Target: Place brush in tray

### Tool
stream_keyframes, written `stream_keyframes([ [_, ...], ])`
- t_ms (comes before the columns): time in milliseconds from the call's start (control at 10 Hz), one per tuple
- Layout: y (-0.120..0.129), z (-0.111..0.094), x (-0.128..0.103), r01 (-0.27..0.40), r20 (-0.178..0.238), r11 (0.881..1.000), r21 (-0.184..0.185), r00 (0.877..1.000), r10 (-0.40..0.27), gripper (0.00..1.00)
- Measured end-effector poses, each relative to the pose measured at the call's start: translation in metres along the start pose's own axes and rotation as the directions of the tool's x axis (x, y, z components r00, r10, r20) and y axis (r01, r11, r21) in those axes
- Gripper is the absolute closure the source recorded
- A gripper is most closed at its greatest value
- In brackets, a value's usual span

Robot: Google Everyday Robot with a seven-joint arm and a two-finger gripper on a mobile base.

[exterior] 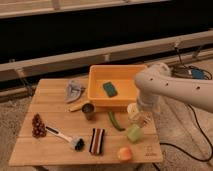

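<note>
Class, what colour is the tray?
Tray: yellow-orange, camera view; end effector beside its front right corner.

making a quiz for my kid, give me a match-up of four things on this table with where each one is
Things:
1 brush
2 green sponge
3 claw
4 orange object

Places:
a inside the tray
b over the table's right side, just above the green cup
c front edge, near the right corner
d left of the striped block

Pairs: 1-d, 2-a, 3-b, 4-c
</note>
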Motion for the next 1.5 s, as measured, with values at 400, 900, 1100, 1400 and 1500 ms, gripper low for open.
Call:
stream_keyframes([
  [400, 0.066, -0.001, 0.009, 0.148, 0.021, 0.989, 0.009, 0.989, -0.148, 0.2],
  [900, 0.227, 0.014, 0.028, 0.457, 0.02, 0.889, 0.015, 0.889, -0.457, 0.2],
  [1100, 0.273, 0.024, 0.031, 0.558, 0.015, 0.83, 0.018, 0.829, -0.558, 0.2],
  [1400, 0.322, 0.042, 0.028, 0.676, 0.007, 0.737, 0.022, 0.737, -0.676, 0.2],
  [1500, 0.337, 0.05, 0.032, 0.714, 0.009, 0.699, 0.021, 0.699, -0.715, 0.2],
])
